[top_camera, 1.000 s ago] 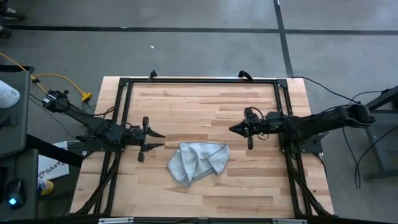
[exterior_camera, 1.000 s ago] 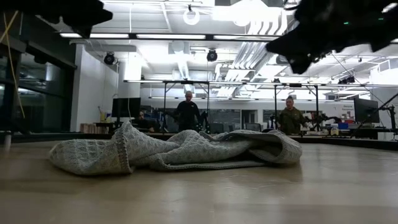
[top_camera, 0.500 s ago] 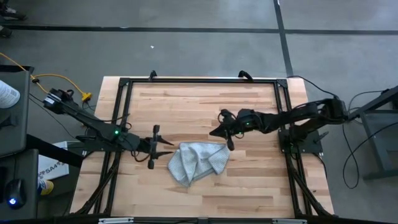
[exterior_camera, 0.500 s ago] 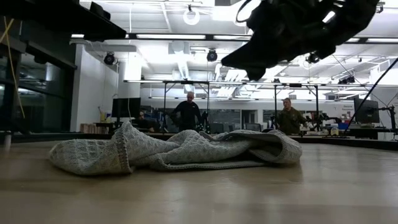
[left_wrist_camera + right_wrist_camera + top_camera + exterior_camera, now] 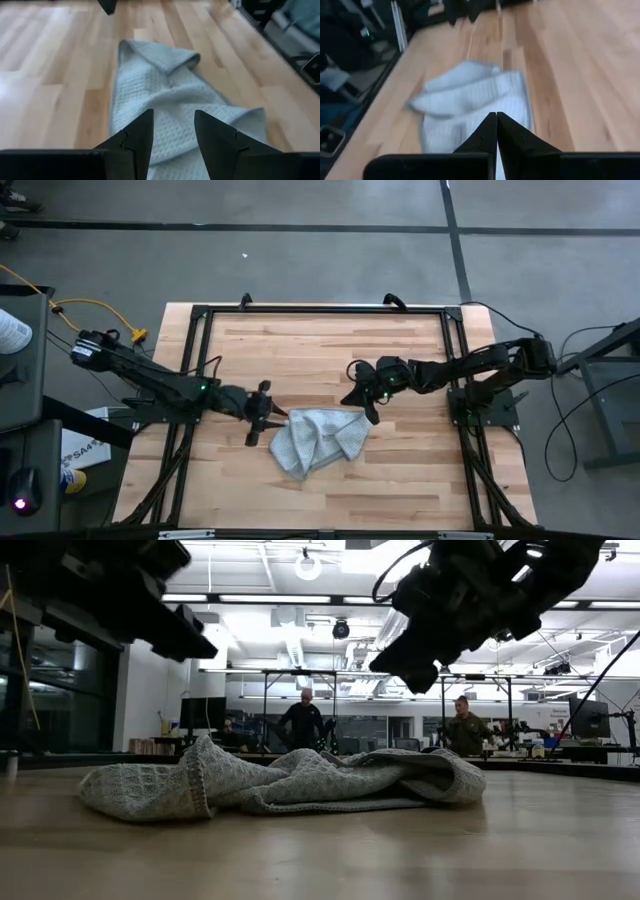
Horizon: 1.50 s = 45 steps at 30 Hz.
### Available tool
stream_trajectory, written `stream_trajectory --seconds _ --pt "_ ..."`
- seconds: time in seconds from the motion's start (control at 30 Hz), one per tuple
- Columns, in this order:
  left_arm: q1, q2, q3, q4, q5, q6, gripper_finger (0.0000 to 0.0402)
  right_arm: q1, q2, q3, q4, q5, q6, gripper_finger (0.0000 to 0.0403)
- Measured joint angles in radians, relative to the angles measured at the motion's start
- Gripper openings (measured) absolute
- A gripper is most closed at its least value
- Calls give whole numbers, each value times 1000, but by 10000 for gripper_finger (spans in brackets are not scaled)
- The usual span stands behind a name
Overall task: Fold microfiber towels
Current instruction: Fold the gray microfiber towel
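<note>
The light grey-blue microfiber towel [image 5: 318, 438] lies crumpled in a loose heap on the wooden table [image 5: 400, 480], a little near of its middle. It also shows in the low view [image 5: 280, 785] and in both wrist views [image 5: 160, 85] [image 5: 470, 97]. My left gripper [image 5: 272, 412] is open and hovers just off the towel's left edge, above it [image 5: 195, 645] [image 5: 173, 130]. My right gripper [image 5: 347, 395] is shut and hovers just beyond the towel's far edge, above it [image 5: 420, 675] [image 5: 496, 120]. Neither touches the cloth.
A black frame [image 5: 320, 310] runs along the table's far edge and down both sides. Bare wood lies all around the towel. Two people [image 5: 302, 720] [image 5: 465, 730] stand in the room far behind the table.
My left gripper has gone toward the table's right edge, up to the towel's left edge. My right gripper has gone toward the table's left edge and down, up to the towel's far edge. The towel has not moved.
</note>
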Motion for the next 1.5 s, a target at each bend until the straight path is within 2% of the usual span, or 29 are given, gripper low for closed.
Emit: stream_trajectory --seconds 0.13,0.3,0.43,0.73,0.93,1.1,1.23,1.5 --pt "63 29 0 60 130 -9 142 33 -8 102 -248 16 -84 2" --pt "113 29 0 49 216 -47 142 102 0 279 -581 136 -218 2" --pt "118 31 0 26 240 -76 142 142 18 371 -694 179 -254 2" --pt "118 34 -1 -28 238 -121 142 192 212 517 -868 140 -294 2" --pt "118 40 -1 -76 235 -127 142 229 302 597 -885 144 -344 2" --pt "118 40 -1 -74 235 -127 142 245 304 602 -854 224 -346 3" --pt "118 40 -1 -74 231 -127 142 261 303 600 -856 243 -346 6" --pt "118 40 -1 -86 231 -127 142 287 317 600 -827 255 -329 57"
